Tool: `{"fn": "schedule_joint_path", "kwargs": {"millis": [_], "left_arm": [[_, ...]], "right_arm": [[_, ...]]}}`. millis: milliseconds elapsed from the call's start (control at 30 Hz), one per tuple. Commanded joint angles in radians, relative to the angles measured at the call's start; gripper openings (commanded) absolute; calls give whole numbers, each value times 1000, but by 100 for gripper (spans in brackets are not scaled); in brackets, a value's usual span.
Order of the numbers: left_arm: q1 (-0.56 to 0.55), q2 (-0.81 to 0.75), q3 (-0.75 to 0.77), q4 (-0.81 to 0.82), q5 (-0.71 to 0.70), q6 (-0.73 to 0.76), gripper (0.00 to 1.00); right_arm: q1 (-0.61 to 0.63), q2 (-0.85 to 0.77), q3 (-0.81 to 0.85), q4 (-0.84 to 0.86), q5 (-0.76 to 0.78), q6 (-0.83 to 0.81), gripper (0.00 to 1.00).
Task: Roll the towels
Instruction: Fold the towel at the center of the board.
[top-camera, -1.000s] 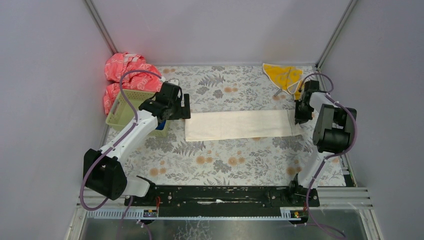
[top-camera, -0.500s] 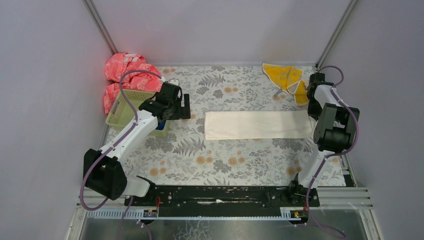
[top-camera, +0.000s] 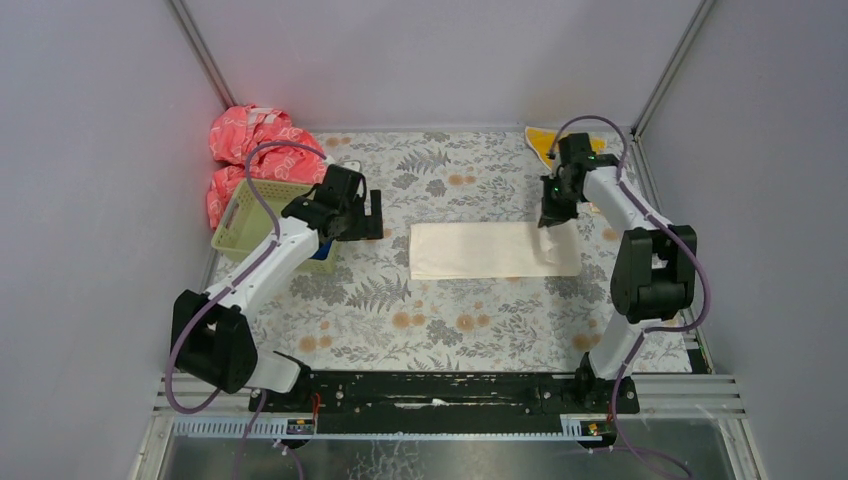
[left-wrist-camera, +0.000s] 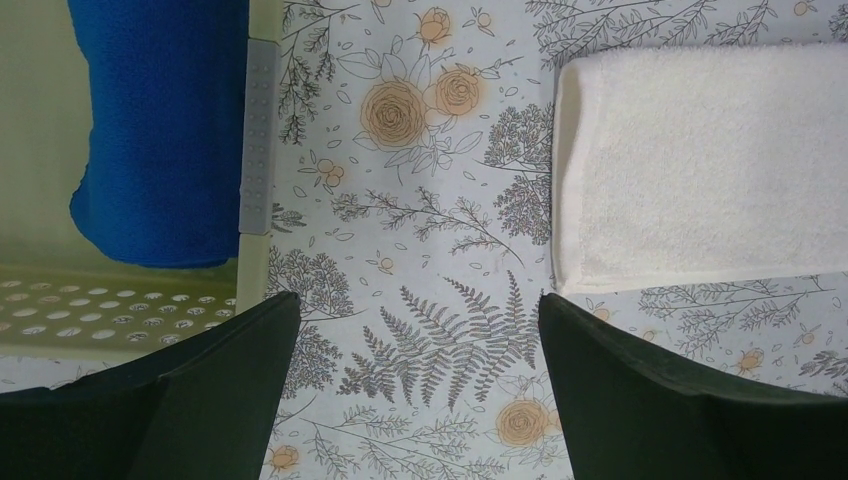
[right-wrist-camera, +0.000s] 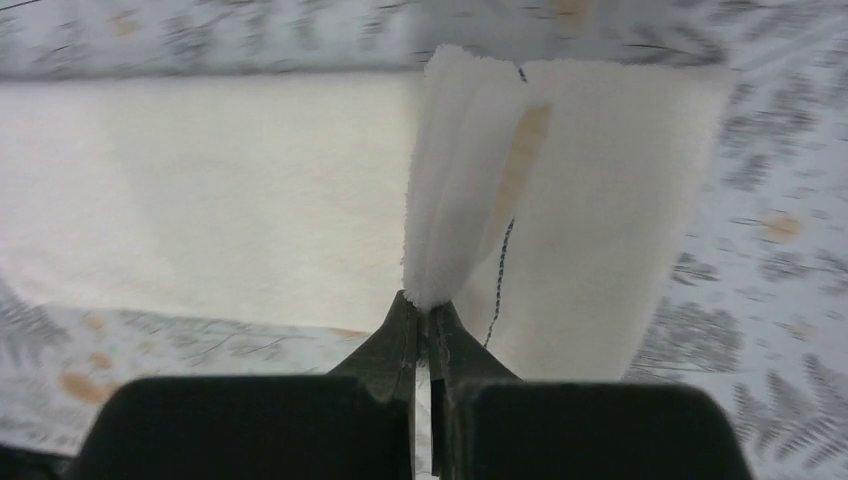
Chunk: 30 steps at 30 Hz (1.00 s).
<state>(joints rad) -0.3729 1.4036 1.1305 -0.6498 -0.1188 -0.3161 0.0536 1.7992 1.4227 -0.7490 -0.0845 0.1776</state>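
The long cream-white towel (top-camera: 480, 250) lies flat mid-table; it also shows in the left wrist view (left-wrist-camera: 700, 170) and the right wrist view (right-wrist-camera: 200, 190). My right gripper (top-camera: 549, 220) (right-wrist-camera: 428, 305) is shut on the towel's right end, lifted and folded back leftward over the rest. The royal blue towel (left-wrist-camera: 160, 120) lies rolled in the green basket (top-camera: 248, 212). My left gripper (top-camera: 366, 215) (left-wrist-camera: 418, 320) is open and empty above the cloth-covered table, between basket and cream towel. The yellow-orange towel (top-camera: 541, 139) lies at the back right, mostly hidden by the right arm.
A pink-red patterned cloth (top-camera: 240, 140) is bunched in the back left corner behind the basket. The basket's rim (left-wrist-camera: 256, 140) lies just left of my left gripper. Grey walls enclose the table on three sides.
My right gripper has carried the cream towel's right end left and back, folding it over; the visible towel is shorter. The left arm has barely moved.
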Motion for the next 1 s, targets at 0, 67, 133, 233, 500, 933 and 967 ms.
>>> {"fn": "schedule_joint_path", "kwargs": {"millis": [0,67,133,233,500,933,967], "left_arm": [[8,17,-6,24,19,4,89],[9,22,-6,24,19,4,89],[8,26,-8,24,19,2,89],[8,33,-7,25,27,0,89],[8,52,-17,37,93,-26,89],[7,57,-17,38,103,-28,89],[8,58,-17,38,105,-28,89]], "right_arm": [[112,-63,8,30,-180,119,0],[164,-55,24,38,-194,148,0],[215,-30,60,25,-198,166,0],[280,2,104,11,-182,214,0],[408,46,150,75,-111,382,0],[533,106,163,256,-95,530,0],[539,111,161,276,-98,538,0]]}}
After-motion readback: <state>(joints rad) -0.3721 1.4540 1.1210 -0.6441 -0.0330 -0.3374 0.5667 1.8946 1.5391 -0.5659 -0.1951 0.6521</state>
